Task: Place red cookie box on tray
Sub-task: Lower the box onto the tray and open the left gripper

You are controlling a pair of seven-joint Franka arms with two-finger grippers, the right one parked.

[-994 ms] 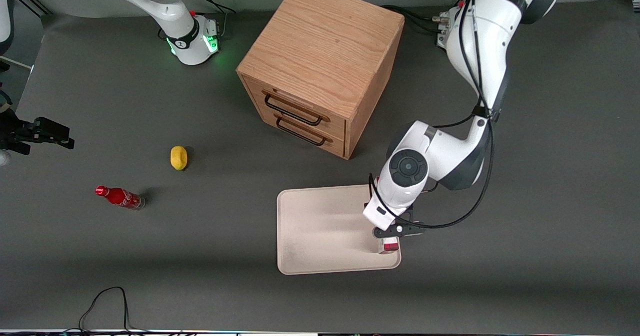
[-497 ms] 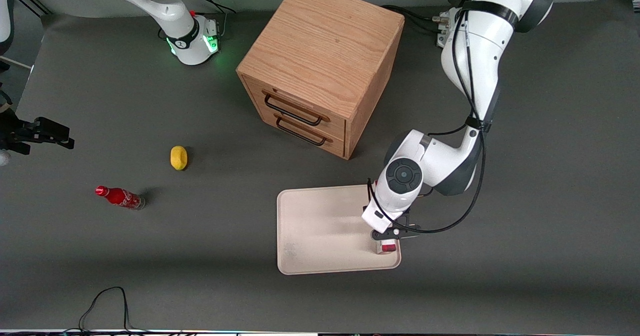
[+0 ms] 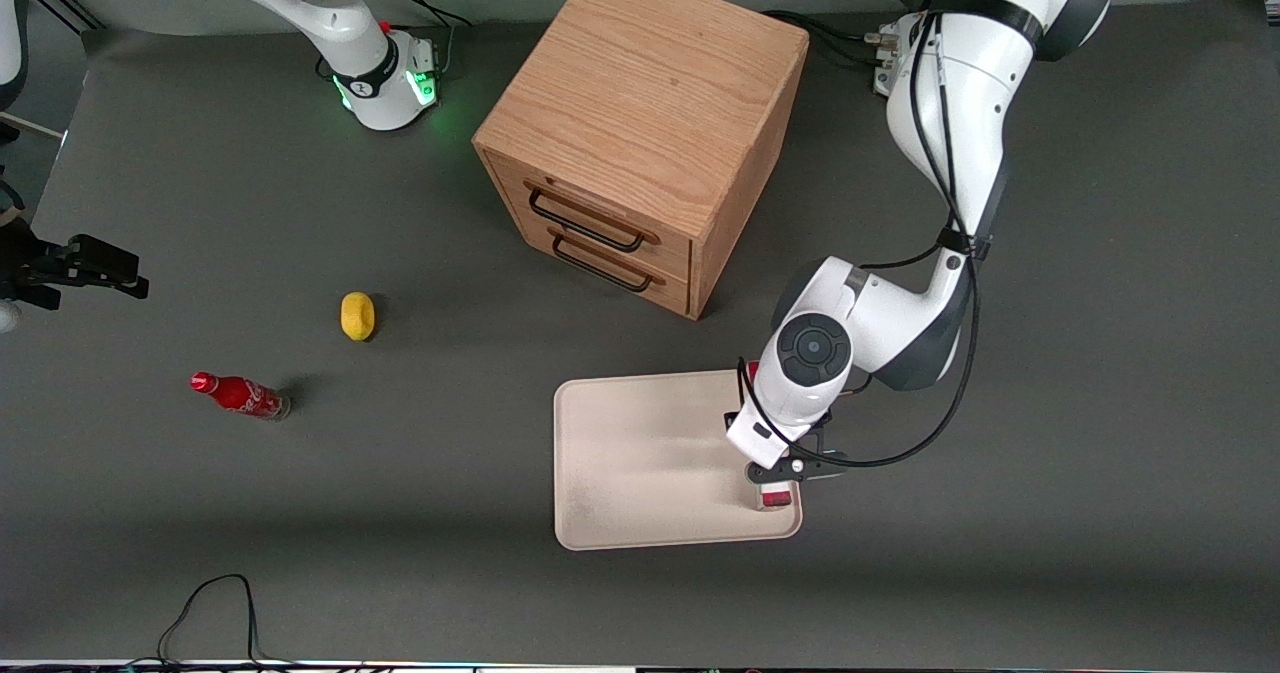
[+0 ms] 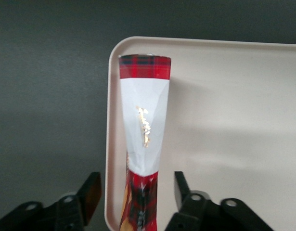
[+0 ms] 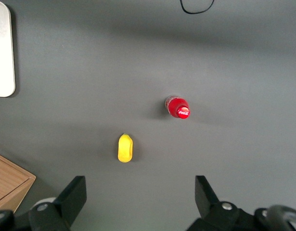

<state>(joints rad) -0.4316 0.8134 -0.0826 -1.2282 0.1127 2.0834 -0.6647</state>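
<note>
Currently end effector open, fingers clear of box along tray rim. Risk: box tips off onto bench if nudged during retreat.

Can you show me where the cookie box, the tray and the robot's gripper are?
red cookie box [image 4: 144, 120]: left wrist view, on its white face.
tray [image 3: 640, 453]: front view, on its bare floor.
gripper [image 4: 133, 192]: left wrist view, midway between its open fingertips, over the tray.

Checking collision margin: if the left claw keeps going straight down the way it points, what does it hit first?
The box: it stands between the open fingers of the claw, inside the tray by its rim. Past it comes the tray floor, though depth is unclear.
</note>
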